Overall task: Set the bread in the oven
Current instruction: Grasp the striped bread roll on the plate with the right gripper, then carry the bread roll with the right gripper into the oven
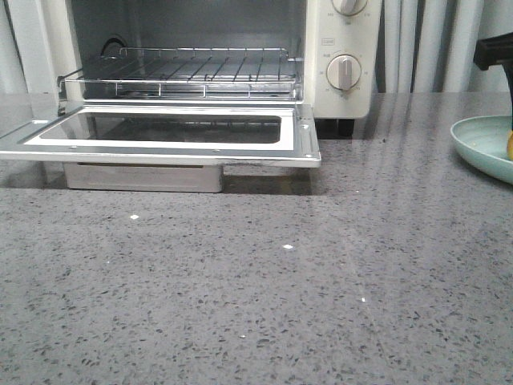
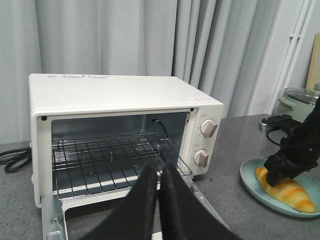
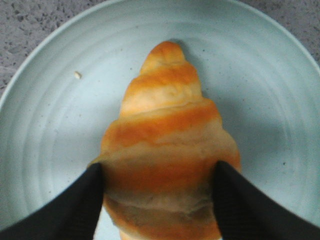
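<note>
Oven [image 1: 192, 72] at the counter's [image 1: 264, 281] 11 o'clock in the front view: cream-white, door [image 1: 160, 132] dropped flat toward the camera, glass pane facing up. Wire rack [image 1: 184, 74] bare inside. Two round knobs [image 1: 345, 72] on its right panel.

Pale green plate [image 1: 485, 144] at the counter's 3 o'clock, well apart from the oven, cut off by the frame edge. Bread [image 3: 167, 150] lies on the plate [image 3: 50, 125]: golden roll with orange-brown ridges, tapered tip pointing away from the wrist. A small crumb [image 3: 77, 75] sits on the plate near the roll's 10 o'clock.

Right gripper [image 3: 160, 200] is down on the plate, one black finger [image 3: 70, 205] against each flank of the roll's wide middle; pads touch the crust, so the bread is pinched between them. The roll is not yet lifted. From the left wrist the same arm [image 2: 292, 150] shows bent over the bread [image 2: 287, 192].

Left gripper [image 2: 160, 200] hangs in front of the open oven [image 2: 125, 130], fingers pressed nearly together, a thin slit between, holding nothing. Grey curtain [image 2: 125, 35] behind.
</note>
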Motion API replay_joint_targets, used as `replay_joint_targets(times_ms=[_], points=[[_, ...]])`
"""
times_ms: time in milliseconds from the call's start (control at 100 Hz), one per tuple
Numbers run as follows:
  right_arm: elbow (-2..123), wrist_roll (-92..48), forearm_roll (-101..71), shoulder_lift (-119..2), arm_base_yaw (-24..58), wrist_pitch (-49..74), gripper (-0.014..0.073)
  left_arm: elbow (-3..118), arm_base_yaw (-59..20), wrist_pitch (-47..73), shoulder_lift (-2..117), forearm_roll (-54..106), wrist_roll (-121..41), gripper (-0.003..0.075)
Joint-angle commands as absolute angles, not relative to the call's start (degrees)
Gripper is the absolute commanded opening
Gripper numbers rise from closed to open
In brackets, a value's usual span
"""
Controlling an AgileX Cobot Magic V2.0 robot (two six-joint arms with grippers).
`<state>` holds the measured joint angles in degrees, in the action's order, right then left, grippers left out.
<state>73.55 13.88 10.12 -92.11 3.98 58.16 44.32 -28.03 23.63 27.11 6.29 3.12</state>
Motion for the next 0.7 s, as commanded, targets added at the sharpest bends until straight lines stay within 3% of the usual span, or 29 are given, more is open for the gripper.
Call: replay_joint_targets(times_ms=[0, 290, 460, 690], points=[[75.4, 13.7, 11.5, -90.4, 3.5, 56.4, 0.0311, 46.3, -28.5, 20.1, 27.4, 6.1, 3.3, -0.0022], [75.4, 13.7, 11.5, -90.2, 3.5, 56.7, -0.0076, 46.3, -28.5, 20.5, 27.4, 5.3, 4.6, -0.0022], [75.4, 13.7, 11.5, -88.4, 3.5, 57.6, -0.0074, 46.4, -28.1, 20.5, 23.9, 1.4, 6.6, -0.0022], [75.4, 11.5, 11.5, -81.0, 6.1, 58.7, -0.0074, 49.0, -20.0, 30.9, 17.7, -11.6, 15.5, -0.0022]])
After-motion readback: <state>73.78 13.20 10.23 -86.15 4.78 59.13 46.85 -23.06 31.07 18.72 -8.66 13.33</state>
